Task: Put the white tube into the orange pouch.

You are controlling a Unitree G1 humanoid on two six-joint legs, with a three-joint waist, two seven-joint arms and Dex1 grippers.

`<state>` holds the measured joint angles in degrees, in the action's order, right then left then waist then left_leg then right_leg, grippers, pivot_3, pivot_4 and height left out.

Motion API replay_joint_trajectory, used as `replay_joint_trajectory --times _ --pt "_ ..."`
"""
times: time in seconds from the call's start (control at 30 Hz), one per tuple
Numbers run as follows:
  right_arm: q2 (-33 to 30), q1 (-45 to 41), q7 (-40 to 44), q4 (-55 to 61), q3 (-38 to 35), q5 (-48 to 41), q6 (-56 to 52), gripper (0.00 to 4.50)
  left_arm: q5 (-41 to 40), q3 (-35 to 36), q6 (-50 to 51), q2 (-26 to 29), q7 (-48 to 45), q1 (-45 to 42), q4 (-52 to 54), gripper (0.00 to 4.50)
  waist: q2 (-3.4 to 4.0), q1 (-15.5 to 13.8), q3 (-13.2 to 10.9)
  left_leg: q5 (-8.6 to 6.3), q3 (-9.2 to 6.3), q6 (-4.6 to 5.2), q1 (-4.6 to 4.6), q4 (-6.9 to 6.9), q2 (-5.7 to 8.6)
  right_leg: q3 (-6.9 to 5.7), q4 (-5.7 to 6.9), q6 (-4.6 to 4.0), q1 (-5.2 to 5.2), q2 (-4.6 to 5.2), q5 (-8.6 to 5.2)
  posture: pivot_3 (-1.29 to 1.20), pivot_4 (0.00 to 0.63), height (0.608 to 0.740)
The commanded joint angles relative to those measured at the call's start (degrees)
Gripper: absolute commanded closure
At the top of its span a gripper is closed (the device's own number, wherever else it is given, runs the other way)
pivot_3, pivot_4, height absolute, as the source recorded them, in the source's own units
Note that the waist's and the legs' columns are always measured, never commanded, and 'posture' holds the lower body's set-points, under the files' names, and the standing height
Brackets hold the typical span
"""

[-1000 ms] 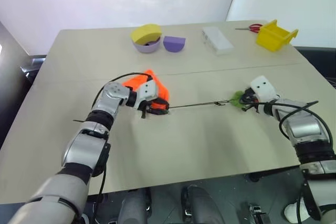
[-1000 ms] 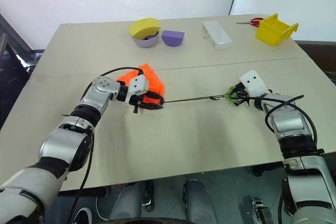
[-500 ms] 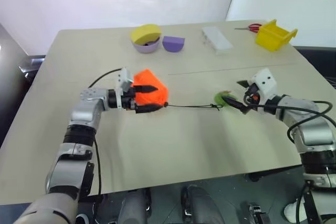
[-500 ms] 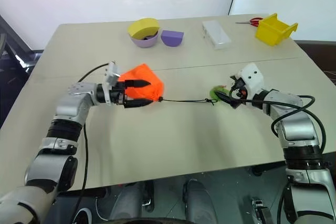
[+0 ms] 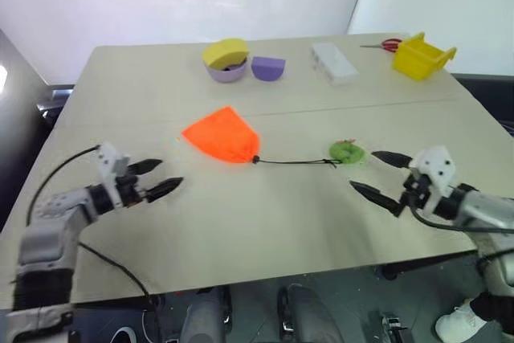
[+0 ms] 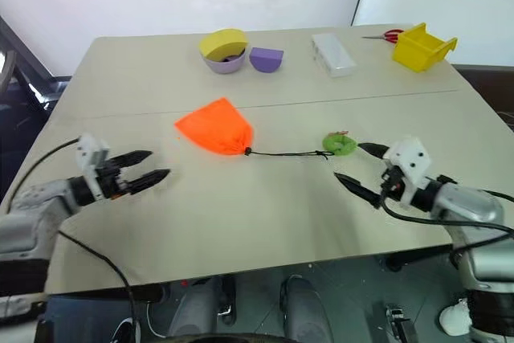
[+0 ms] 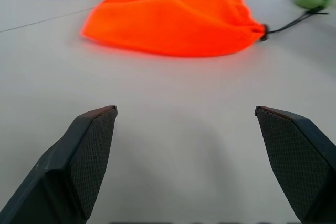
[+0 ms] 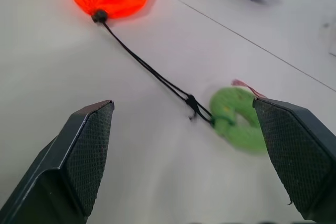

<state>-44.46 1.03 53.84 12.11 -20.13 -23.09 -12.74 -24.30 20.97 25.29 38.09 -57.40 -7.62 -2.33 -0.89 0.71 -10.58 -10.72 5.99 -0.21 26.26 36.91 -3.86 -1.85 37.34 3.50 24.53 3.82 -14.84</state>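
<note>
I see one orange pouch (image 5: pixel 219 135) lying flat near the middle of the surface (image 5: pixel 265 214), its neck drawn tight, with a single black cord (image 5: pixel 293 161) running from that cinched neck across to one green ring (image 5: pixel 346 151) at the cord's far end. The pouch looks a little full, and with the neck pulled shut I judge that the white tube is probably inside; I cannot spot it anywhere on the surface, so I cannot confirm that. My left gripper (image 5: pixel 155 177) hovers off to the pouch's left, well apart from it, fingers spread wide and holding nothing. My right gripper (image 6: pixel 359 168) sits just beside the green ring on the near right, also spread wide and empty, with the ring lying between and ahead of its two fingers (image 8: pixel 86 149) in the right wrist view. To me, both grippers standing clear at opposite ends of the pouch and cord suggests the drawstring is done and the task is at or near its end. Along the far edge I count one purple bowl with a yellow piece (image 5: pixel 225 58) resting on it, one purple half-round block (image 5: pixel 268 67), one white box (image 5: pixel 333 62), one yellow bin (image 5: pixel 422 55), and one pair of red-handled scissors (image 5: pixel 387 42) beside the bin. None of these sits near my grippers.
</note>
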Motion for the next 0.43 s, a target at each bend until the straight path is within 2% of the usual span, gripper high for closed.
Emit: replay_joint_trajectory --times 0.03,0.13,0.27,0.43 --pt "-1.5 0.2 1.8 -1.1 -3.2 -0.7 3.7 0.07 -1.5 2.8 -1.5 0.9 1.1 2.0 1.6 0.00 0.03 0.1 0.0 0.00 0.01 0.00 0.00 -0.10 0.00 -0.02 -0.23 -0.11 -0.01 0.02 0.11 0.00 0.150 0.740" --pt "-1.5 -0.5 1.8 -3.3 -3.3 -0.7 4.3 0.07 -1.7 4.1 -2.8 0.5 2.7 3.1 0.4 0.00 0.02 0.1 0.0 -0.01 0.08 0.00 0.02 -0.20 0.00 -0.12 -0.49 -0.28 0.00 0.16 0.21 0.00 0.150 0.740" --pt "-1.9 0.2 2.7 -5.1 -2.1 0.7 6.1 0.07 -1.4 4.6 -3.1 -0.1 5.9 3.5 0.7 0.00 0.01 0.0 0.0 0.00 0.42 0.01 -0.02 -0.69 0.17 -0.69 -0.62 -0.29 0.04 0.85 0.26 0.00 0.150 0.740" --pt "-1.8 0.8 3.7 -5.7 -1.4 0.6 6.3 0.07 -0.8 3.8 -4.8 -0.2 8.0 3.2 0.2 0.00 0.01 0.0 0.0 0.06 0.41 0.08 0.02 -0.73 0.11 -0.95 -0.61 -0.12 0.02 0.80 0.18 0.00 0.150 0.740"
